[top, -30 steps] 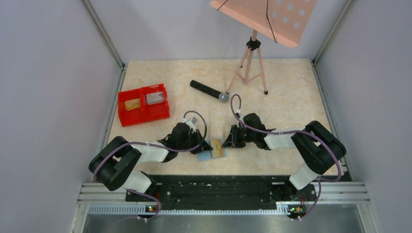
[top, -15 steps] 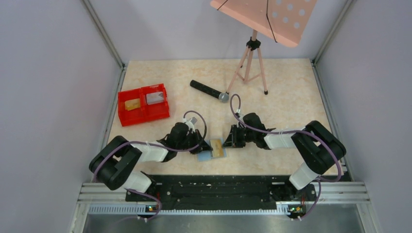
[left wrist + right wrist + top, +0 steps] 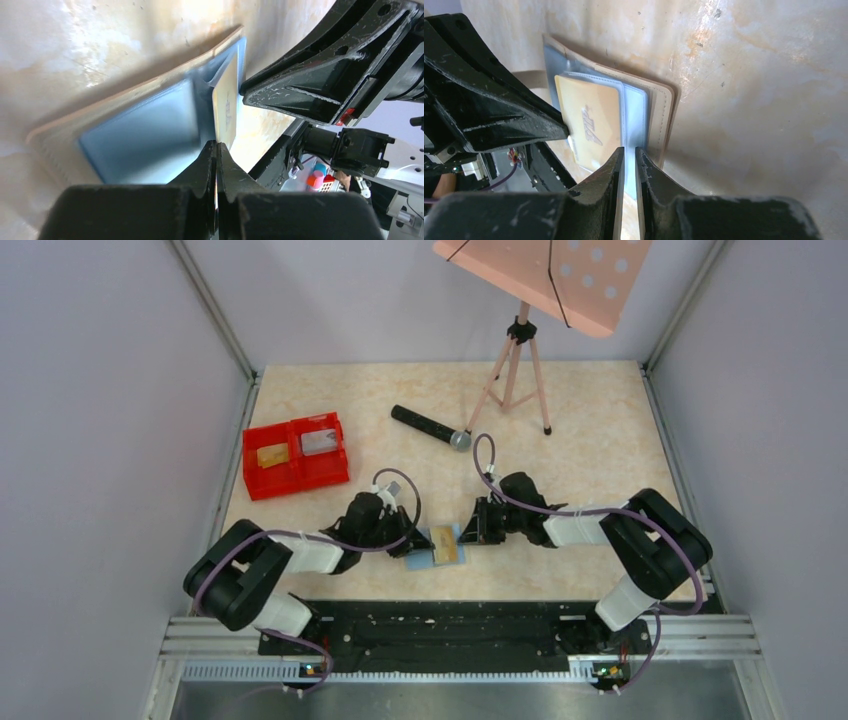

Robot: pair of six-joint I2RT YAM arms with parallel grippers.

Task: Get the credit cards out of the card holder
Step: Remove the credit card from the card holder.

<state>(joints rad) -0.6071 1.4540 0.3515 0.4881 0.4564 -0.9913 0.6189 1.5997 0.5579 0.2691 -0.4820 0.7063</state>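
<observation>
Wallet (image 3: 422, 561): light blue, lying open and flat on the counter (image 3: 600, 440) at its near edge, between the two arms.

Gold card (image 3: 227, 105): on the wallet's right panel, partly out of its pocket, one edge raised off the panel.

Left tool (image 3: 216, 147): fingers pressed together, with the card's near edge running in between their tips; it appears pinched there.

Right tool (image 3: 629, 152): fingers nearly together, clamped on the wallet's right-hand edge and pinning that panel to the counter.

The two tools face each other across the wallet, close but not touching.

Red tray (image 3: 295, 480): well to the left, two compartments, a gold card in the left one and a grey card in the right.

Microphone (image 3: 430, 427): lying further back, near a tripod stand (image 3: 520, 365).
</observation>
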